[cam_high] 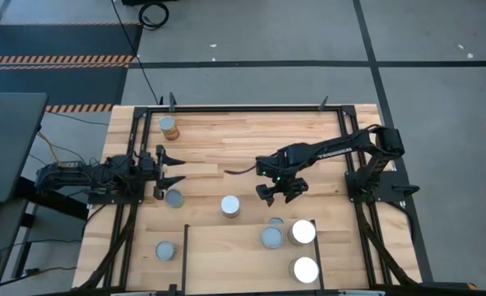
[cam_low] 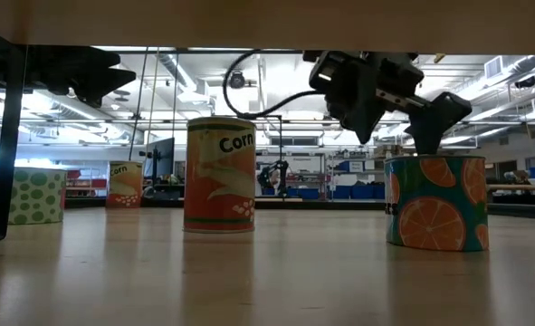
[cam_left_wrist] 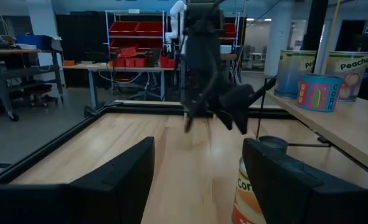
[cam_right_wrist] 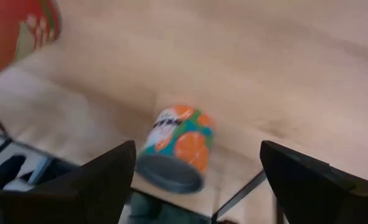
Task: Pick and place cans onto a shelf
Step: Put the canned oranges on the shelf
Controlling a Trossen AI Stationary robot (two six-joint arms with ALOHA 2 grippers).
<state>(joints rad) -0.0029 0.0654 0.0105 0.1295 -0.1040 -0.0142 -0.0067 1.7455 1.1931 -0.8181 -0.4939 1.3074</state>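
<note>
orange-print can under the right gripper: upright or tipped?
Upright. The orange-print can stands on its base in the low view, sides vertical, with the right gripper above it, jaws open and not touching it.

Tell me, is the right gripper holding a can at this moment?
No. In the high view the right gripper hangs open over bare wood, and the nearest can stands apart from it.

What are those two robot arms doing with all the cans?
They are putting cans on a shelf. The right gripper hangs open above the table, over a can with oranges on it and holding nothing. The left gripper waits open at the table's left side, next to a green-spotted can.
</note>
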